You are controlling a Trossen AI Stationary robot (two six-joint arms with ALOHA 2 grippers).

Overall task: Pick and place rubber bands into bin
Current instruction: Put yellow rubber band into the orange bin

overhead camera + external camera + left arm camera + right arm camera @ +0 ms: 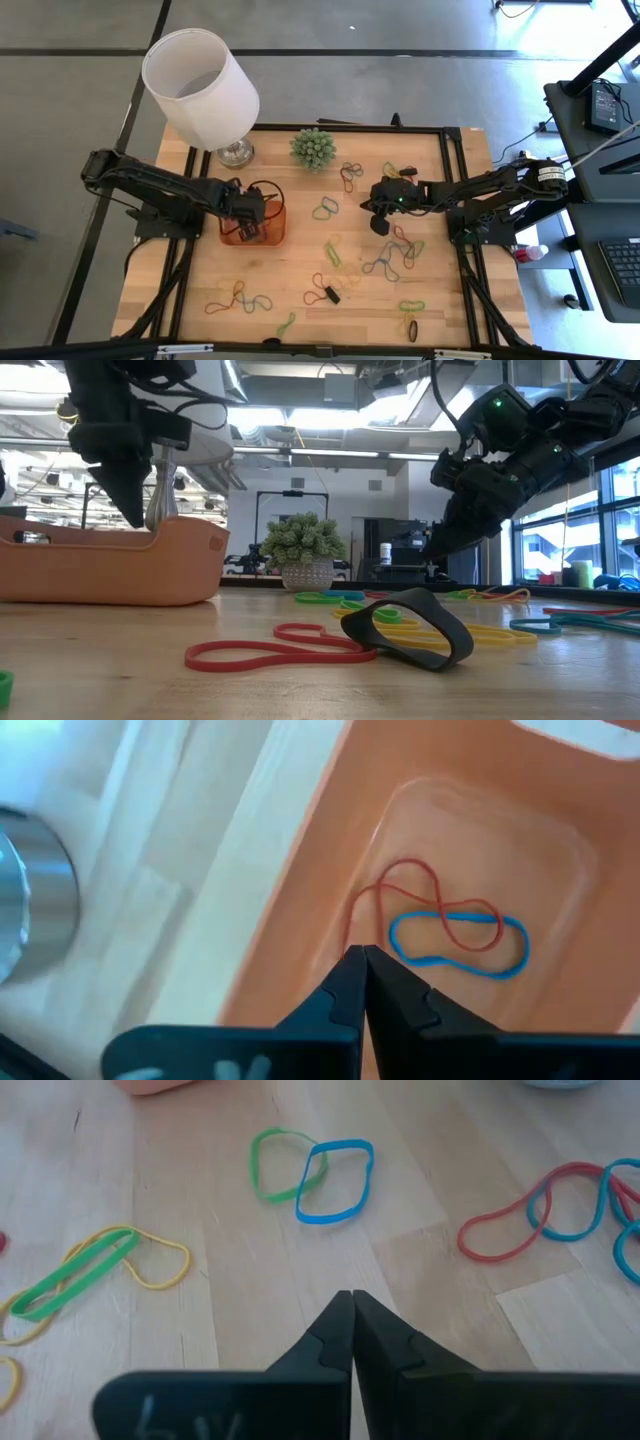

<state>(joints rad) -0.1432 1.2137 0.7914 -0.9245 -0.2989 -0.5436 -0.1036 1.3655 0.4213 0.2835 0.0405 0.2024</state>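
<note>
The orange bin (273, 232) stands at the table's left middle. A red rubber band (420, 900) and a blue one (460, 945) lie on its floor. My left gripper (362, 962) hangs shut just above the bin's inside (135, 510), with nothing between its fingers. My right gripper (352, 1305) is shut and empty over bare wood right of centre (378, 222). Ahead of it lie a linked green and blue band (310, 1170). Several more rubber bands lie flat across the table's middle, right and near part (385, 262).
A lamp with a large white shade (200, 85) and a metal foot (236, 152) stands just behind the bin. A spiky green ball plant (313, 148) sits at the far middle. A red band (270, 650) and a black band (410, 628) lie near the front edge.
</note>
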